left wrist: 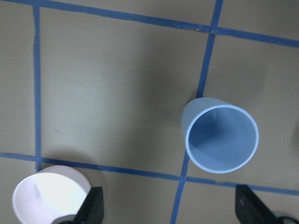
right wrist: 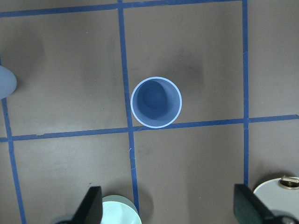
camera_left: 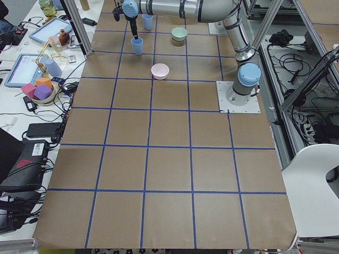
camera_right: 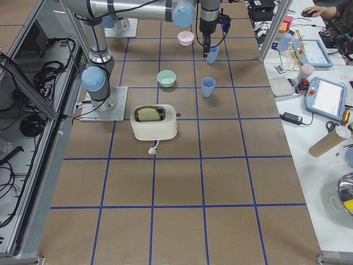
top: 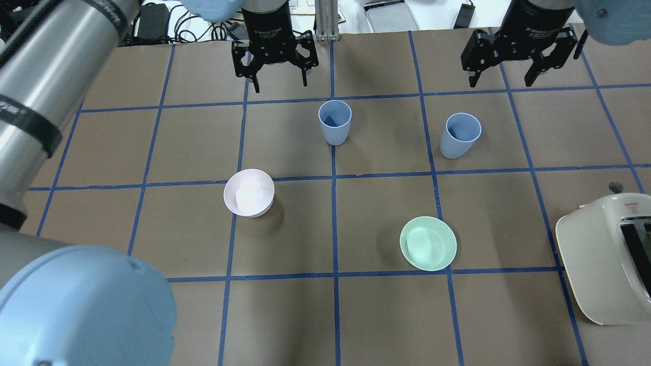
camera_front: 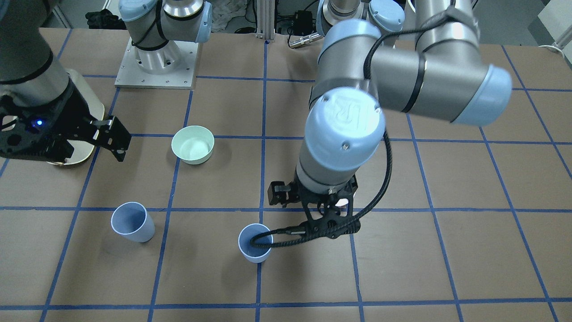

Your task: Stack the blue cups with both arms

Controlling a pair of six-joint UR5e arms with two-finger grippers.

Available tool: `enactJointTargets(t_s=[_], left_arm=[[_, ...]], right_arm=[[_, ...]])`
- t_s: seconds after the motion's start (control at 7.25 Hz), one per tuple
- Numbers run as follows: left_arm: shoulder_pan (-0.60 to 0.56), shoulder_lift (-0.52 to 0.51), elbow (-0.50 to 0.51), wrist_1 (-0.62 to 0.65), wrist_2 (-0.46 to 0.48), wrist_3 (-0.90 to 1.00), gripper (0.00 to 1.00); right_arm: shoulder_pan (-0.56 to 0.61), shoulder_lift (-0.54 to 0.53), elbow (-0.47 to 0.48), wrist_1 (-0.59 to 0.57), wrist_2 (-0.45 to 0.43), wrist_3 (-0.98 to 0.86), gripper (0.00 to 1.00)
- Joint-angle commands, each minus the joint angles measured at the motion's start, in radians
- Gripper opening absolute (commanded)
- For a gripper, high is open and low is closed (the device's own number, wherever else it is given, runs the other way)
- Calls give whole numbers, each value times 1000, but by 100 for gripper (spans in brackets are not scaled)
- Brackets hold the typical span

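Two blue cups stand upright and apart on the table: one near the middle (top: 334, 122), one further right (top: 460, 134). My left gripper (top: 279, 81) is open and empty, and hovers above the table by the middle cup. In the left wrist view that cup (left wrist: 222, 140) lies ahead, right of centre, between the lines of the fingertips (left wrist: 91, 207). My right gripper (top: 502, 79) is open and empty, and hovers over the other cup, which is centred in the right wrist view (right wrist: 156, 102). In the front view the cups (camera_front: 255, 242) (camera_front: 132, 221) stand near the front.
A pale pink bowl (top: 249, 192) and a mint-green bowl (top: 428, 243) stand nearer the robot than the cups. A cream toaster (top: 605, 259) stands at the right edge. Blue tape lines grid the brown table (top: 191, 312).
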Motion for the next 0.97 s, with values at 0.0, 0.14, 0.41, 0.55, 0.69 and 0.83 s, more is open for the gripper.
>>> enactJointTargets(t_s=[0.0,0.14,0.41,0.55,0.69,0.83], left_arm=[[37,184,-128,-62,4,88,94],[72,264,-250,11,62,93,94],[118,369,-473,267,96,170,100],[124,397,-489,269,96,180,100],[139,398,-494,271,84,180,100],[135,401,-495,271,91,179,100]], right_arm=[[-48,78,-1,-70,-6,-5,100],[-48,122,-1,-98,-3,-4,100],[-44,208,5,-184,6,-2,100],[-44,219,28,-218,6,-4,100],[-44,222,63,-254,4,-4,100],[-45,226,103,-303,4,-5,100]])
